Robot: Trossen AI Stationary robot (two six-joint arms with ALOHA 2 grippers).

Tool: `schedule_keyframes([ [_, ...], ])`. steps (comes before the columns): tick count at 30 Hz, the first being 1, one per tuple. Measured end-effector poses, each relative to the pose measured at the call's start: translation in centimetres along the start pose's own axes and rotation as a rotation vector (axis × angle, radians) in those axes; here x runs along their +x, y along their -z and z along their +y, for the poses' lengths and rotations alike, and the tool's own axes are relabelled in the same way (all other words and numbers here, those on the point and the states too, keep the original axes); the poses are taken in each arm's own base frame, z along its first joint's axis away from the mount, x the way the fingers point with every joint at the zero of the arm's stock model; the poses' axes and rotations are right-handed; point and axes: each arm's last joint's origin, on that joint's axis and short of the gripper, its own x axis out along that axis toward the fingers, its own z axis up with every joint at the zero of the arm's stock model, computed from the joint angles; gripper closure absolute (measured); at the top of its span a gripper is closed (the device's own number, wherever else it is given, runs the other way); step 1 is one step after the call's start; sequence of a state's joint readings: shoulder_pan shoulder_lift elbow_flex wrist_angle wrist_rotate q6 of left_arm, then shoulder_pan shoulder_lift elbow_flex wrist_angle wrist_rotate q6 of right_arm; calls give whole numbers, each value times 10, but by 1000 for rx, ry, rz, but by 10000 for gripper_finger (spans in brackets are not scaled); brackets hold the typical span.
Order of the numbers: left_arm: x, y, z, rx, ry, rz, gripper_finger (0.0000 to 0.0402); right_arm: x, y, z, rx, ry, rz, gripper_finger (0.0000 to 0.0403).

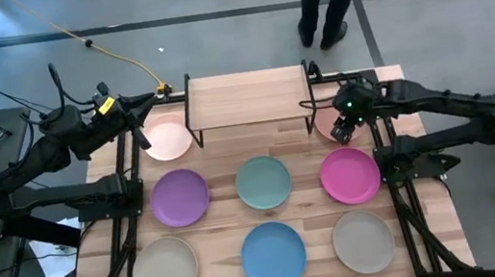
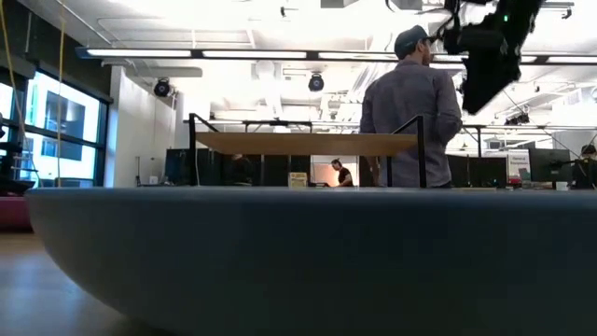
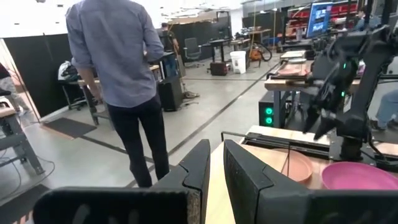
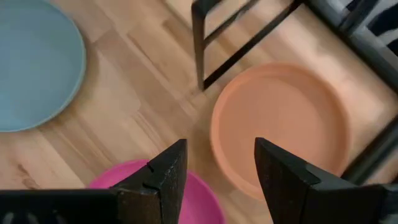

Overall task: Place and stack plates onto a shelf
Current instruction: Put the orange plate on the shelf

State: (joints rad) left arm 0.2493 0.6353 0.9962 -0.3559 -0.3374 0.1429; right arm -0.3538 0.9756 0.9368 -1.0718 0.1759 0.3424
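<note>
Eight plates lie on the wooden tabletop (image 1: 292,142), none stacked. Front row: beige plate (image 1: 164,272), blue plate (image 1: 275,255), second beige plate (image 1: 363,242). Middle row: purple plate (image 1: 180,197), teal plate (image 1: 263,182), magenta plate (image 1: 350,176). Back row: one pale pink plate (image 1: 168,137) just left of the shelf (image 1: 246,95), an orange plate (image 4: 280,124) just right of it, close beside a black shelf leg (image 4: 199,43). Shelf top bare, standing at the table's rear centre.

Right gripper (image 1: 343,130) hovers above the gap between the orange plate and the magenta plate, fingers (image 4: 165,171) parted, holding nothing. Bare wood shows between plate rims on every side; the teal plate sits well apart from the gripper.

Left gripper (image 1: 136,123) is raised at the rear left beside the pink plate, fingers (image 3: 245,174) slightly apart, empty.

Person (image 2: 410,107) stands beyond the table's far edge.
</note>
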Motion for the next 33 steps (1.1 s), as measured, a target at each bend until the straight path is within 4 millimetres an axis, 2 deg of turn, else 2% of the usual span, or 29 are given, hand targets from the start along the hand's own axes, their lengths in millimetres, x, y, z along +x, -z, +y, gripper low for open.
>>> schedule_keyframes([
  [11,0,0,0,-23,0,-1,367,61,34,2,-24,-73,89,234],
  [18,0,0,0,16,-7,1,367,84,48,1,-9,-53,59,234],
  [25,4,1,-1,21,-24,14,367,89,46,2,41,-49,52,234],
  [33,9,2,-3,29,-21,32,367,111,38,7,23,51,97,234],
])
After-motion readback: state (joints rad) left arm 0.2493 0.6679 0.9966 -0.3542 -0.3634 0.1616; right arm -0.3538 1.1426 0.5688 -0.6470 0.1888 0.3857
